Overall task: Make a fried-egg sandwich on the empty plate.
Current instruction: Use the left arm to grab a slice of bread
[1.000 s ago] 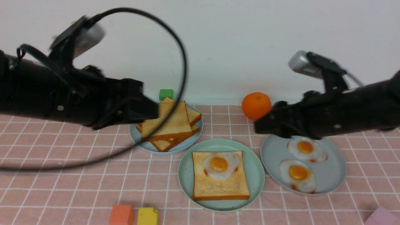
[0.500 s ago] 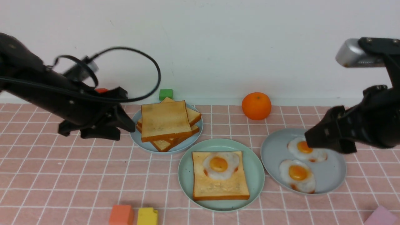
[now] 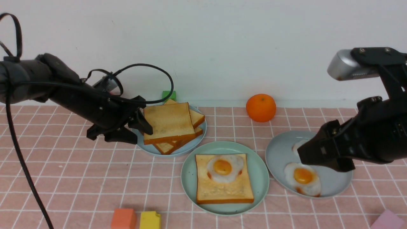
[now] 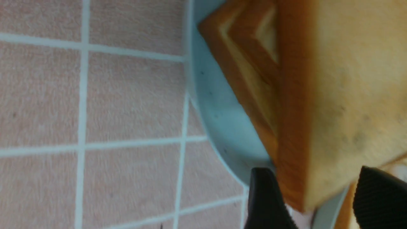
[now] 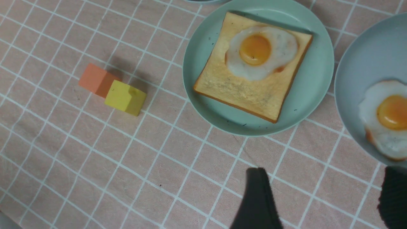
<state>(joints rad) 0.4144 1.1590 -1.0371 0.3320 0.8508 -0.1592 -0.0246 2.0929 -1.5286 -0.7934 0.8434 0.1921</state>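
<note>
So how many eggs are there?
3. The first egg sits on the toast on the mint-green plate; the second egg lies on the right-hand blue-grey plate; the third egg, there too, mostly hidden behind the right gripper.

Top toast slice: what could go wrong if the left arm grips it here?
The left fingers straddle only a corner of the top slice, so it may droop or slip. The lower slices sit skewed and could be dragged along. The egg lies off-centre on the toast on the mint-green plate, so the top slice may rock if laid there.
</note>
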